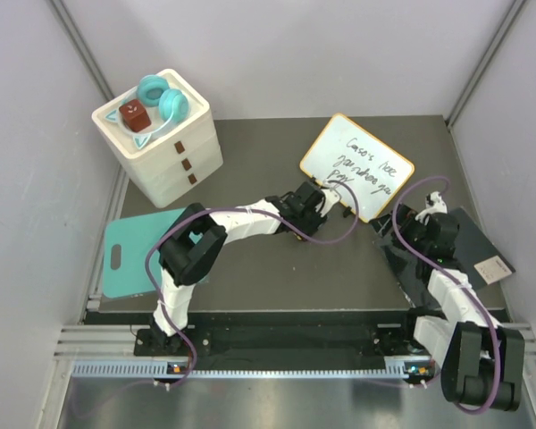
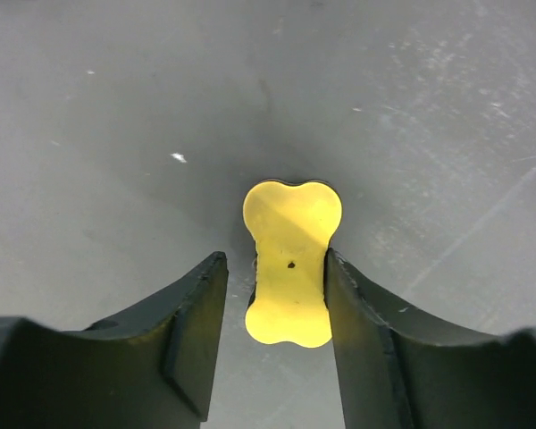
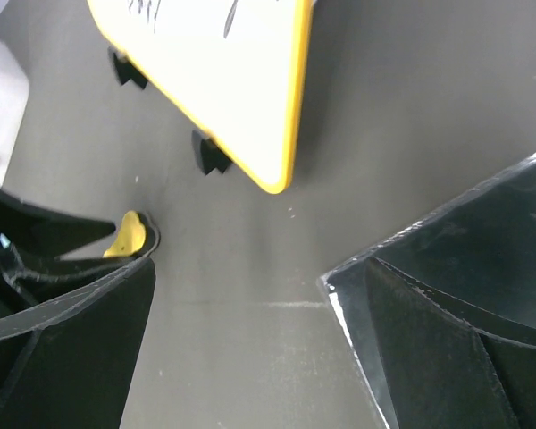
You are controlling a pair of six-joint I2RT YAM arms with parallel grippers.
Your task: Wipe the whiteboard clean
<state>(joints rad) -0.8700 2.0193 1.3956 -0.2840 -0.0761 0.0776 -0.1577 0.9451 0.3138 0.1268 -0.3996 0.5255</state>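
Yellow eraser [image 2: 290, 268] sits between the left fingers [image 2: 362, 349] (whiteboard [image 1: 357, 167] bears writing).

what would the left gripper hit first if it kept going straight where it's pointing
The yellow bone-shaped eraser lying between the fingers of the left gripper, then probably the dark grey table under it; depth unclear.

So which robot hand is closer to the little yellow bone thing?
Left. The left gripper sits around the yellow bone-shaped piece; the right gripper hangs off to the side, by a corner of the whiteboard.
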